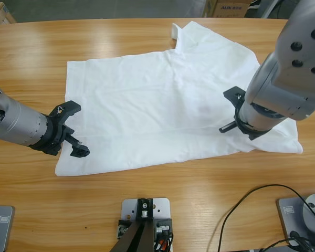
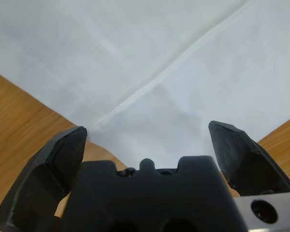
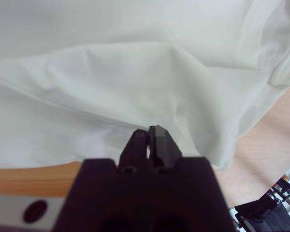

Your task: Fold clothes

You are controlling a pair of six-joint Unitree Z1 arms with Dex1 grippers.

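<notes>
The white T-shirt (image 1: 163, 113) lies spread on the wooden surface (image 1: 147, 189), partly doubled over, with one sleeve (image 1: 178, 30) reaching toward the far edge. The left end effector (image 1: 72, 128) sits at the shirt's left edge with its jaws wide apart and nothing between them, probably placed to take that edge for a fold. The right end effector (image 3: 150, 137) rests over the right side, jaws together with cloth beneath the tips; whether it truly pinches the fabric is unclear. No containers are visible on the table.
</notes>
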